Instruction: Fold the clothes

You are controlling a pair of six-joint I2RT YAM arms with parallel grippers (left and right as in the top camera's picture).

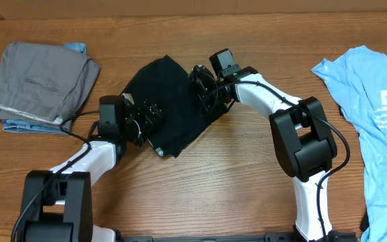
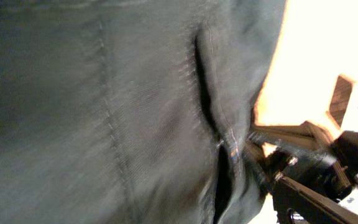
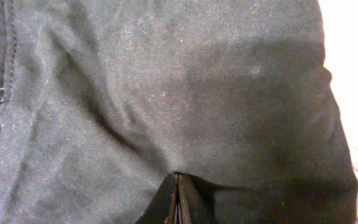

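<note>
The black garment (image 1: 173,94) lies bunched in the middle of the table, partly folded over itself. My right gripper (image 1: 203,94) is at its right edge. In the right wrist view its fingers (image 3: 177,186) are closed together with a pinch of the black garment (image 3: 166,93) at their tips. My left gripper (image 1: 150,115) is on the garment's left side. In the left wrist view the black garment (image 2: 104,112) fills the frame, blurred, and hides my fingers. A light blue T-shirt with white print (image 1: 381,114) lies flat at the far right.
A grey folded garment (image 1: 42,77) lies at the far left on top of something light blue (image 1: 78,48). The right arm's dark parts (image 2: 328,180) show at the lower right of the left wrist view. The table (image 1: 234,181) is brown wood.
</note>
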